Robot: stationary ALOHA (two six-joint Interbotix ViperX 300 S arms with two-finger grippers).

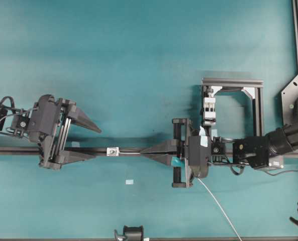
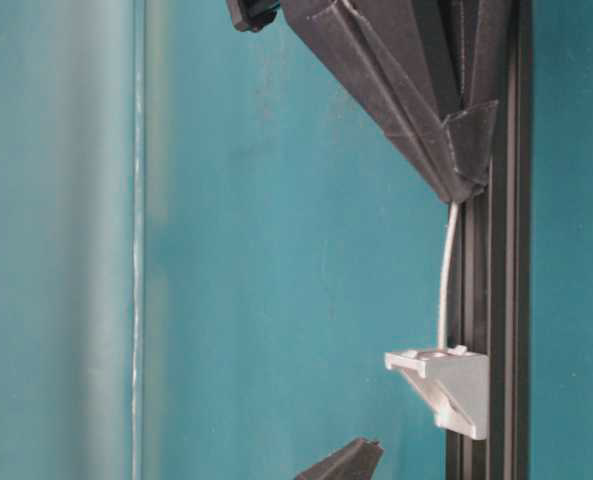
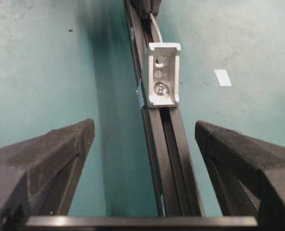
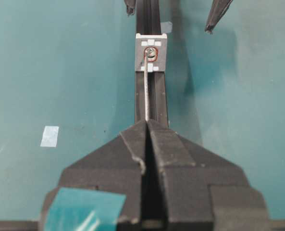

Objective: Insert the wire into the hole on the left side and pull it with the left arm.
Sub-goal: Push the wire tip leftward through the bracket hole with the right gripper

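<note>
Pale grey wire runs straight along the black rail, its stiff tip at the hole in the small silver block. The right claw, fingers pressed together, pinches the wire, pointing at the block. Beyond the block, the left claw lies level, spread wide astride the rail on the teal tabletop.

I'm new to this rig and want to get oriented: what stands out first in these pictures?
The long black rail across the teal table, bearing a small white-silver square block at mid-length. From the right, the black teal-taped right gripper pinches a thin pale grey wire, its tip at the block's hole. The left gripper waits open astride the rail.
</note>
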